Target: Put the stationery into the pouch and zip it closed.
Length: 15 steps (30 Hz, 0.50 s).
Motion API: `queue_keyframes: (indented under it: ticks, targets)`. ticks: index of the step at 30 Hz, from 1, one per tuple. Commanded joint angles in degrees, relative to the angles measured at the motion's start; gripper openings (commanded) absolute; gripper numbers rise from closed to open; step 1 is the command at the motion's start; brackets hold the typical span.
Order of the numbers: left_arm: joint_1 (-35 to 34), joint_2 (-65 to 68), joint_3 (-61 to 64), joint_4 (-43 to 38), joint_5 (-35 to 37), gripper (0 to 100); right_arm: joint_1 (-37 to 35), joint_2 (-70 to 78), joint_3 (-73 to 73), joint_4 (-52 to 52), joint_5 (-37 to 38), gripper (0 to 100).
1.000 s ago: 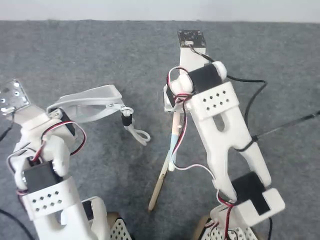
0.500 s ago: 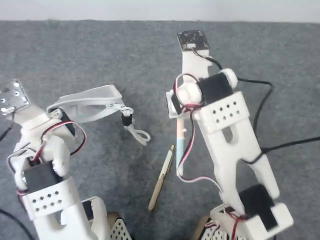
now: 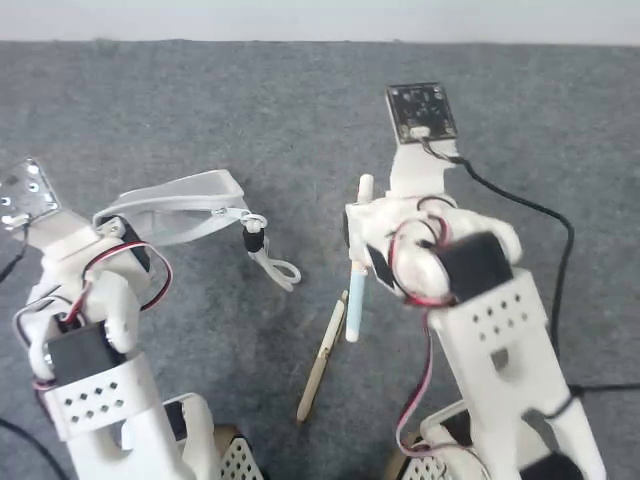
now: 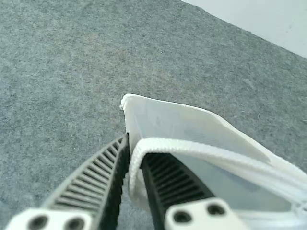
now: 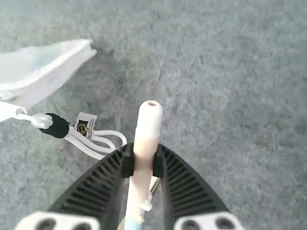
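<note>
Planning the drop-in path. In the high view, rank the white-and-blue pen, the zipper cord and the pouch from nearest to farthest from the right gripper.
1. White-and-blue pen: clamped in the right gripper itself.
2. Zipper cord: on the mat, toward the left arm's side.
3. Pouch: farther that way, held by the left gripper.
</note>
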Motion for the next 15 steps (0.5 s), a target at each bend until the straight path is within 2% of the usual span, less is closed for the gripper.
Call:
queue_keyframes:
  ticks: [1,8,15]
  targets:
    - [-0.4,-0.5,-0.6,-2.0,0.8,1,-0.5,-6.1,0.7,-2.2,0.3,0.6]
    - [-0.2,-0.5,-0.7,-2.0,0.8,1,-0.6,-9.9,1.0,-2.2,-10.5,0.6]
    - [-0.2,-0.5,-0.7,-2.0,0.8,1,-0.6,-10.5,0.8,-2.2,-11.1,0.6]
